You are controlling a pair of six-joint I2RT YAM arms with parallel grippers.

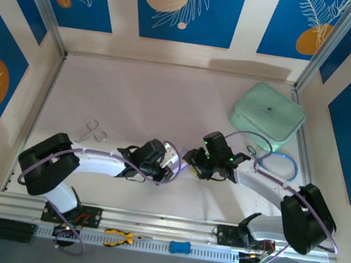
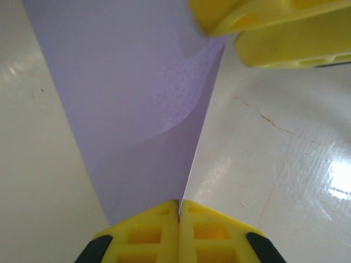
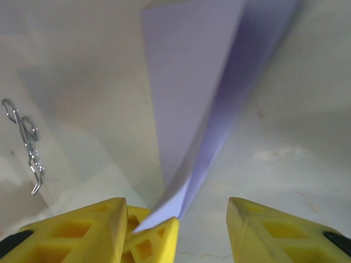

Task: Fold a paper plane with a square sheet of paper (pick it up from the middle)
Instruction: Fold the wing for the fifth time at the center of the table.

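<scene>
Down by the near rail lay yellow-handled pliers (image 1: 120,236). Both arms were bent low and reached inward, so they met mid-counter. The left claw (image 2: 179,205) was clamped tight on the square sheet of paper (image 2: 137,93), thin matte lavender stuff with a crease, rising off the glossy white counter (image 2: 285,164). The right claw (image 3: 176,204) had its blocky yellow fingers spread, with the paper's corner poking between them, not pinched. Further back sat a rounded mint-green case (image 1: 267,114).

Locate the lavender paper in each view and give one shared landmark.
Top external: paper small, mid-frame.
Left wrist: paper fills the upper left and centre.
Right wrist: paper upper centre, slanting down.
Landmark: metal forceps, left of the paper, top external and right wrist.
</scene>
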